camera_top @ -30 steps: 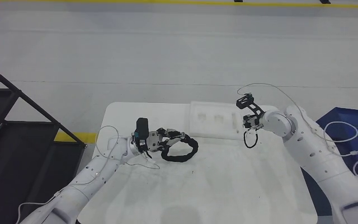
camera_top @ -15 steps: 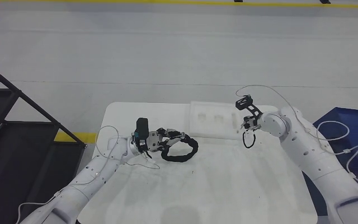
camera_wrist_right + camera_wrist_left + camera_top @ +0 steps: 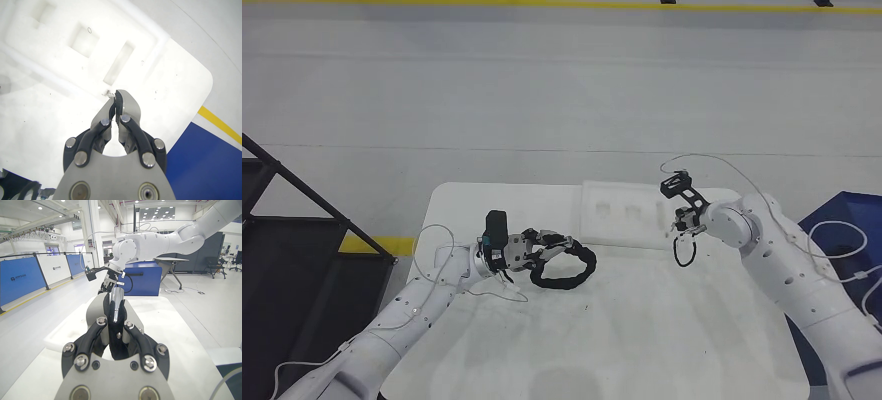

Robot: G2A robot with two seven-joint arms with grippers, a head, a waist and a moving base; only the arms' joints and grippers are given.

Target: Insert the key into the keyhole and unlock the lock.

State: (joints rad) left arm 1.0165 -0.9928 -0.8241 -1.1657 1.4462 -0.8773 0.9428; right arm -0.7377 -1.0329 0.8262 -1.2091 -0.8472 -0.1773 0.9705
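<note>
The lock is a black cable loop (image 3: 568, 268) with a chrome cylinder (image 3: 117, 301) at its end. My left gripper (image 3: 545, 245) is shut on the black sleeve just behind that cylinder (image 3: 115, 321), at the table's left middle, with the cylinder pointing towards the other arm. My right gripper (image 3: 115, 96) is shut, and a small metal key tip (image 3: 111, 94) pokes out between its pads. It hangs over the near edge of the white foam tray (image 3: 622, 215), well apart from the lock. The right gripper (image 3: 106, 287) also shows beyond the cylinder in the left wrist view.
The foam tray (image 3: 47, 56) has rectangular recesses, including a narrow slot (image 3: 118, 62) just ahead of the right gripper's tips. The white table (image 3: 642, 330) has bare room in front. A blue cabinet (image 3: 204, 161) lies beside the table's right corner.
The right gripper has come down slightly with the key. The left arm and the lock have not moved.
</note>
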